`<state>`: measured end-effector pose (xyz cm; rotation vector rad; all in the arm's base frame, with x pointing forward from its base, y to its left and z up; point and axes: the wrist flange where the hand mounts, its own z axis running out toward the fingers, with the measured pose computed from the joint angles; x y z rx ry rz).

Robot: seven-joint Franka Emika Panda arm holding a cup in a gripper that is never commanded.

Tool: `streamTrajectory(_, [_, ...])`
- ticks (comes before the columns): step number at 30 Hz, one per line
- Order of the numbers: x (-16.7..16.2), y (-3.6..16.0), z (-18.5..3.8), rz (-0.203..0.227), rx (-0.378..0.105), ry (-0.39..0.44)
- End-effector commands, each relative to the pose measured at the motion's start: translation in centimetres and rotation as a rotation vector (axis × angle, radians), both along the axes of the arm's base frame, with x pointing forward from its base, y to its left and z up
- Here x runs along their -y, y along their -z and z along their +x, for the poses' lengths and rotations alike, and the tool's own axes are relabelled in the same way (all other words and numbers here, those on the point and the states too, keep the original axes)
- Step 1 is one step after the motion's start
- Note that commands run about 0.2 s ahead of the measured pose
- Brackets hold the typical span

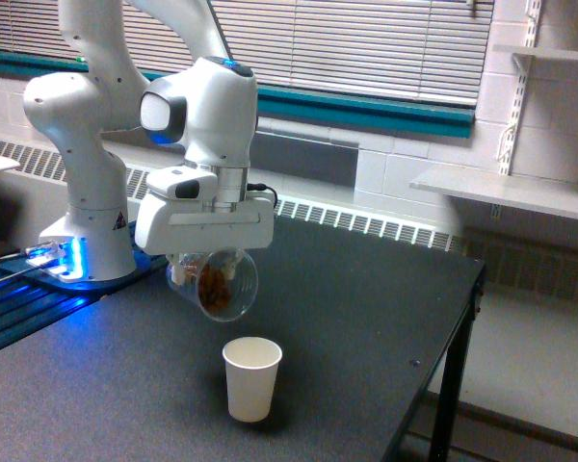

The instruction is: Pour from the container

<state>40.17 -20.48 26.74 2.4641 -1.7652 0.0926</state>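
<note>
The container (pixel 218 283) is a small clear rounded jar with brown pieces inside. It hangs tilted on its side under the white arm, its mouth turned toward the exterior view's right and downward. My gripper (pixel 204 262) is shut on it from behind; the fingertips are mostly hidden behind the jar. Below it and slightly to the right, a white paper cup (pixel 251 378) stands upright on the dark table (pixel 366 308). The jar hangs a short gap above the cup's rim, not touching it. No pieces show falling.
The arm's white base (pixel 82 226) stands at the table's left with a blue glow. The table's right edge and leg (pixel 453 385) lie toward the exterior view's right. A wall shelf (pixel 501 192) hangs beyond the table on the right.
</note>
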Motion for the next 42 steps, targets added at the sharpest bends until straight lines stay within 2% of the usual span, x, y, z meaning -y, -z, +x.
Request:
streamTrajectory(1, [0.1, -0.1, 0.7, -0.003, -0.012, -0.006])
streamTrajectory(11, [0.6, 0.3, 1.2, -0.005, -0.034, -0.01])
streamTrajectory(25, [0.9, 1.4, 1.8, 0.015, -0.08, -0.01])
streamTrajectory(42, [0.6, 1.9, 3.8, 0.012, -0.105, -0.038])
